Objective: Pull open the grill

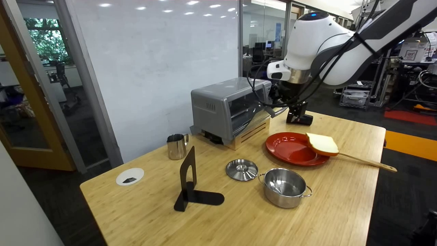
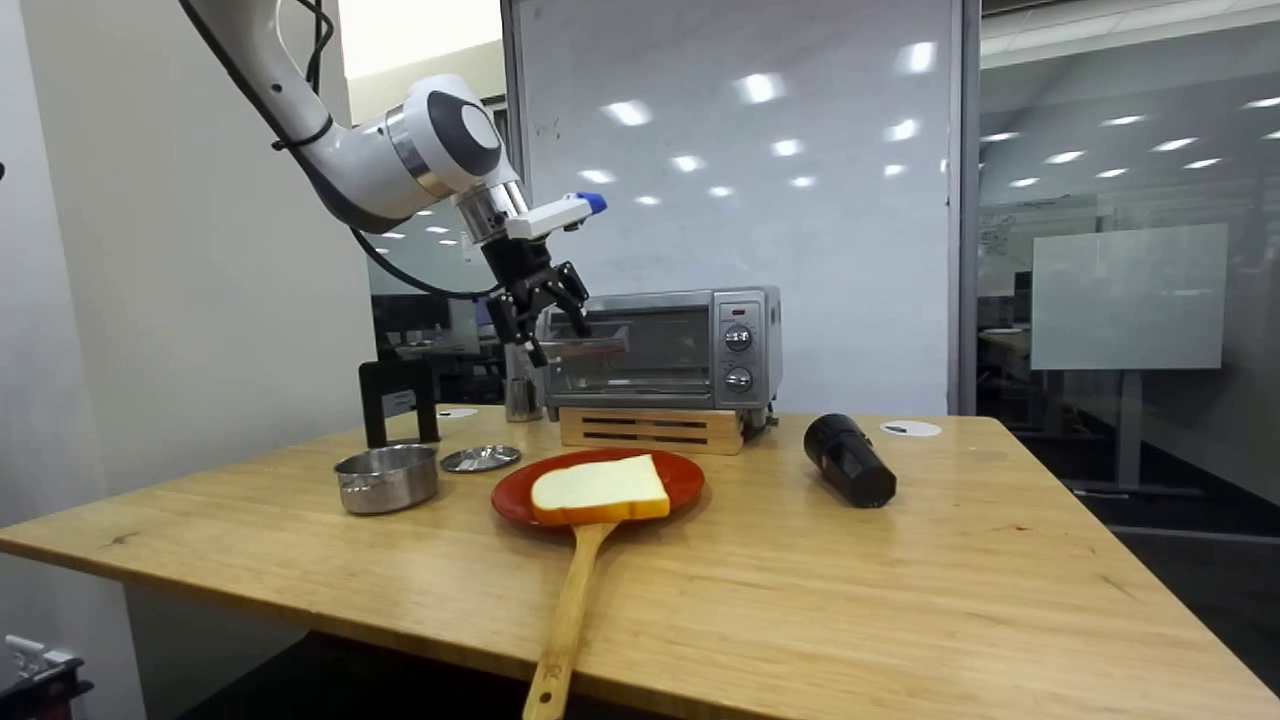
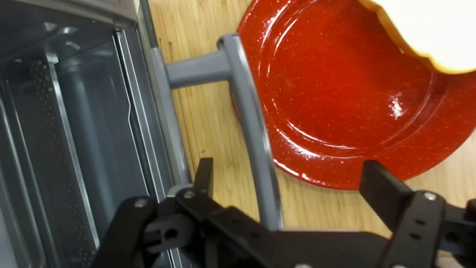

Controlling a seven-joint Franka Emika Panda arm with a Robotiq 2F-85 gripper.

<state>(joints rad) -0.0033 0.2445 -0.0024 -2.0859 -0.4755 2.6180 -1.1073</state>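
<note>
Gripper point(image 3: 288, 173) spread wide, holding nothing

In the wrist view the handle point(image 3: 254, 137) runs between the fingers point(image 3: 204, 176), roughly crosswise to their closing, nearer the finger beside the grill point(image 2: 665, 345), whose door point(image 3: 171, 115) looks ajar; fingertip depth is unclear. A grip, then a pull toward the red plate point(image 3: 342, 85), seems called for

White arm point(image 2: 368, 182), black cables point(image 1: 347, 43), 2-fingered black claw point(image 3: 288, 175).

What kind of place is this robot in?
Probably an office or a robot lab, though I can't be sure. There's a big whiteboard, a desk chair further back, and a robot arm.
</note>
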